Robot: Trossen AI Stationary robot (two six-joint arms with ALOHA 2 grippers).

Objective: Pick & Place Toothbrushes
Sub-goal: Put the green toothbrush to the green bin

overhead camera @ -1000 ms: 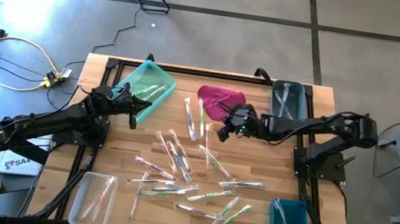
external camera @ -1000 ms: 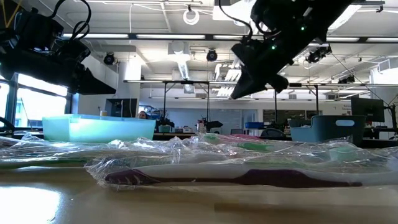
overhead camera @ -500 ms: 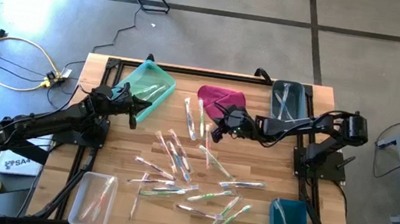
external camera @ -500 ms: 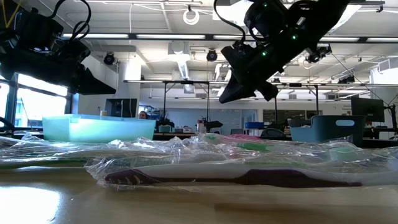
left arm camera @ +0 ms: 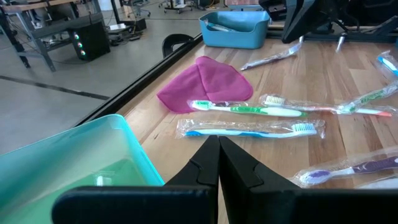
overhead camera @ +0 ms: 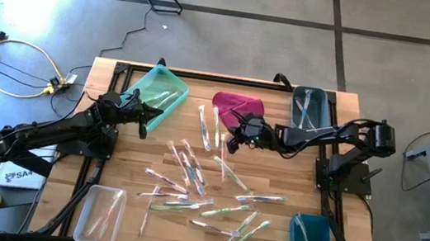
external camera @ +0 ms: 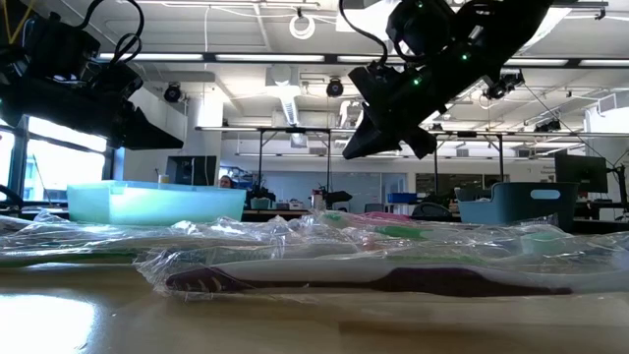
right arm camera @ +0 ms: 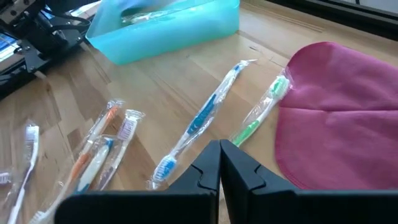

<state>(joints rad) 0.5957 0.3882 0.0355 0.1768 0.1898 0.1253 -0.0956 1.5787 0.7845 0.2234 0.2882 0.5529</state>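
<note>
Above the table centre, the right gripper [overhead camera: 235, 141] has advanced left from beside the magenta cloth [overhead camera: 237, 107], fingers fully closed, holding nothing. Toothbrushes [overhead camera: 214, 187] lie scattered below it. No pick has begun. The left gripper [overhead camera: 146, 120] stays closed, empty, near the teal bin [overhead camera: 155, 88].

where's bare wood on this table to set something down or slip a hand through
Bare patches: the wooden table strip between the toothbrush scatter and the right-side bins, and the left stretch between the clear plastic bin and the aqua bin. Crowded: the middle, where the wrapped toothbrushes lie below the magenta cloth.
</note>
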